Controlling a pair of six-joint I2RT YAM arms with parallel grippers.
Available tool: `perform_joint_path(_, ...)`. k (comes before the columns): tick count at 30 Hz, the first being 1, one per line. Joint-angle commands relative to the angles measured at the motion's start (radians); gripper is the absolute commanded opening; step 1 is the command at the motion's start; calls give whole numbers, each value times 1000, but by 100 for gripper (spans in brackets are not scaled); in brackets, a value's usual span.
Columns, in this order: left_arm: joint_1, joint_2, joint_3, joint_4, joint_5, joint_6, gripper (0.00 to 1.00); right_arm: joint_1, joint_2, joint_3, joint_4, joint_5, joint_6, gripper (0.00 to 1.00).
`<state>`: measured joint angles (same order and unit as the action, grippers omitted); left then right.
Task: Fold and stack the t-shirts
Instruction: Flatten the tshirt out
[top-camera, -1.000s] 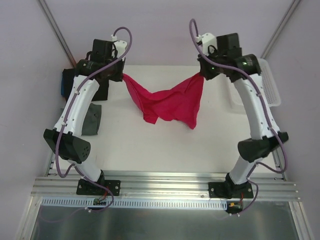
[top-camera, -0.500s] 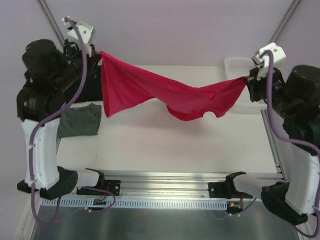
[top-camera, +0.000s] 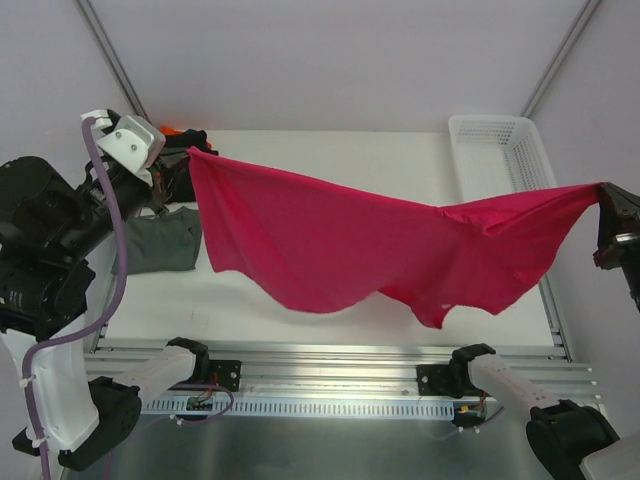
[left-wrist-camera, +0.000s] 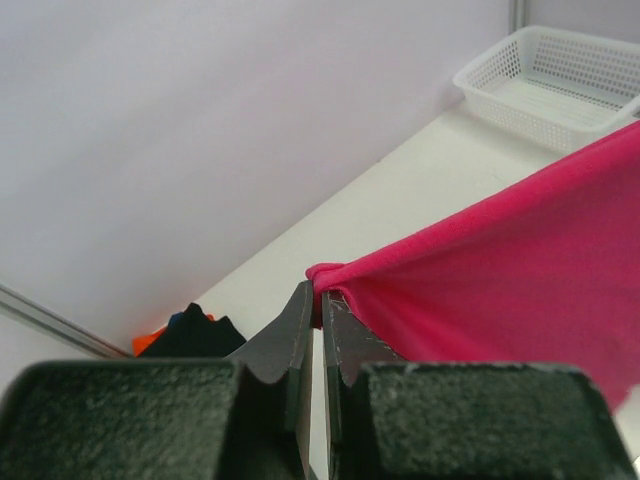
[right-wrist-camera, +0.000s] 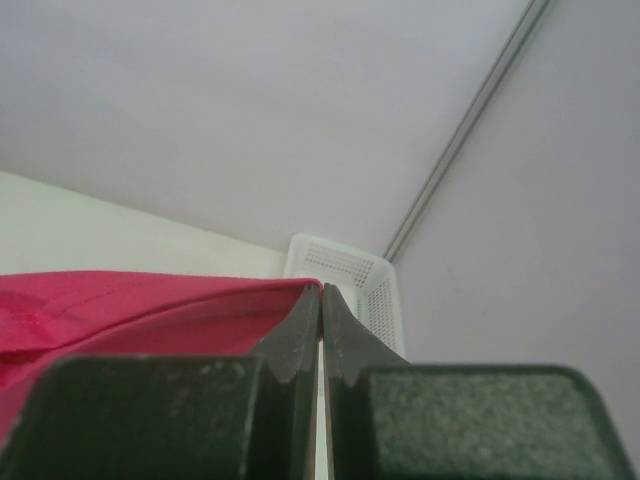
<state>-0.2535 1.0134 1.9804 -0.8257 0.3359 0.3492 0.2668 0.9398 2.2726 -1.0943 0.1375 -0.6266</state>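
I count one crimson-pink t-shirt (top-camera: 380, 240), pinched by two grippers: left gripper (left-wrist-camera: 321, 300), right gripper (right-wrist-camera: 322, 295). One folded grey-green t-shirt (top-camera: 160, 243) lies near the left fingers (left-wrist-camera: 285, 345). One pile just beyond them shows three colours: black t-shirt (left-wrist-camera: 200, 338), orange t-shirt (left-wrist-camera: 146, 345), blue t-shirt (left-wrist-camera: 178, 319). One white mesh basket (top-camera: 500, 150) sits beyond the right fingers (right-wrist-camera: 295, 340).

White mesh basket (top-camera: 497, 150) stands at the far right corner of the desk (top-camera: 340, 155). Aluminium rails (top-camera: 330, 362) run along its near edge.
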Motion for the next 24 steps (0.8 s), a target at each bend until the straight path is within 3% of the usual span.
perform_joint_path(1, 22, 20, 3, 30, 46, 1, 0, -9, 24, 7, 95, 86, -67, 0)
perform_joint_path(11, 22, 151, 25, 30, 49, 16, 0, -9, 210, -65, 298, -13, -58, 0)
perform_joint_path(16, 22, 174, -28, 43, 9, -22, 0, -11, 304, -79, 243, -87, 51, 0)
perform_joint_path(24, 22, 145, -100, 42, -95, -30, 0, -20, 241, -148, 200, -113, 130, 1)
